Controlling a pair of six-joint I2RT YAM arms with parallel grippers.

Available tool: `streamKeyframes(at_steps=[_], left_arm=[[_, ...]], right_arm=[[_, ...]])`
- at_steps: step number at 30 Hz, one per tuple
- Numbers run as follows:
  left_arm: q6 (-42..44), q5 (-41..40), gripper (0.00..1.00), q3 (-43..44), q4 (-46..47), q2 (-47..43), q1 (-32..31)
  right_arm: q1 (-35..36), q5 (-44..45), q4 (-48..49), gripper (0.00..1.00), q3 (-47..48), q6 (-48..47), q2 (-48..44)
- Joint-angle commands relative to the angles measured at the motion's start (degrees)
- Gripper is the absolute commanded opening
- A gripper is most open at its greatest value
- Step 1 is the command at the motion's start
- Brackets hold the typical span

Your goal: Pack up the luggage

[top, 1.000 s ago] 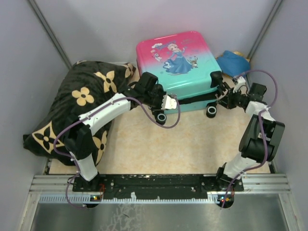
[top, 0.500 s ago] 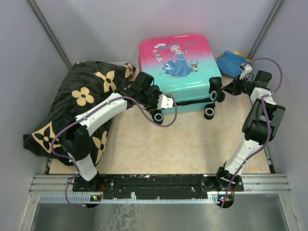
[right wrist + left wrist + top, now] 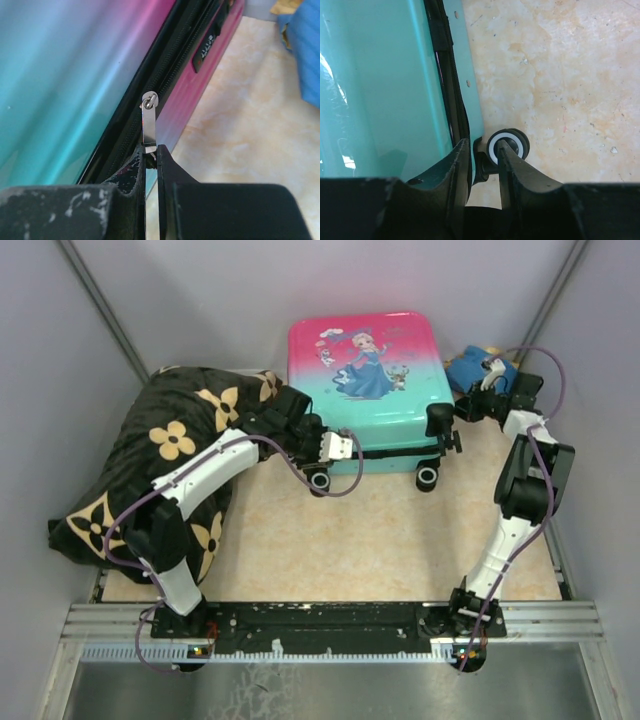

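Luggage position: we find the luggage [image 3: 365, 365] lying flat with its lid down, printed shell up, teal end toward the arm bases and pink end away.
Right hand: the right hand [image 3: 151, 152] sits against the luggage's right side near its teal corner. It is clenched on the metal zipper pull [image 3: 148, 122], with the tab pinched flat between the fingertips.
Deciding relation: the zipper seam [image 3: 172, 85] runs the length of the luggage's right side. It leads off from the pinched tab toward the pink end, and the tab lies at an angle to it. In our judgement any pull must follow that line, close to the shell.
Seam condition: we cannot tell whether the teeth ahead of the slider are meshed.
Left hand: the left hand [image 3: 482, 150] is at the luggage's teal end, left corner, fingers narrowly parted beside the wheel [image 3: 509, 145]. We cannot tell whether it grips the wheel mount or only rests there.
Nearer arm: the right hand already has the pull. The left hand is at the opposite corner of the teal end, placed to brace.
Surroundings: a flowered blanket [image 3: 170, 440] lies left of the luggage, and a blue item [image 3: 467, 367] lies just right of its pink end. Both are on the surface [image 3: 340, 540].
Risk: we judge that the thin tab could slip if it is pulled off-axis.
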Motion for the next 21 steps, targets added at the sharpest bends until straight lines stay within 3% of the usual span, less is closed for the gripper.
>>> streamKeyframes(at_steps=[1, 6, 8, 14, 21], left_arm=[[-2.7, -6.1, 0.37, -1.3, -11.3, 1.1, 5.2], [-2.0, -2.4, 0.37, -2.7, -15.1, -1.7, 11.7], [-3.5, -0.9, 0.44, -1.5, -13.9, -3.6, 13.7], [-23.1, 7.2, 0.75, 1.6, -0.5, -8.8, 13.1], [-39.3, 5.7, 0.82, -1.2, -0.2, -12.5, 6.2]], right_arm=[[2.5, -1.8, 7.2, 0.00, -4.8, 3.2, -4.9], [6.2, -4.6, 6.7, 0.00, -15.7, 3.2, -12.5], [8.2, -5.2, 7.0, 0.00, -20.3, 3.8, -15.7], [14.7, -4.4, 13.8, 0.00, -32.4, 10.5, -22.5], [20.7, -0.8, 24.3, 0.00, -38.7, 19.3, -25.2]])
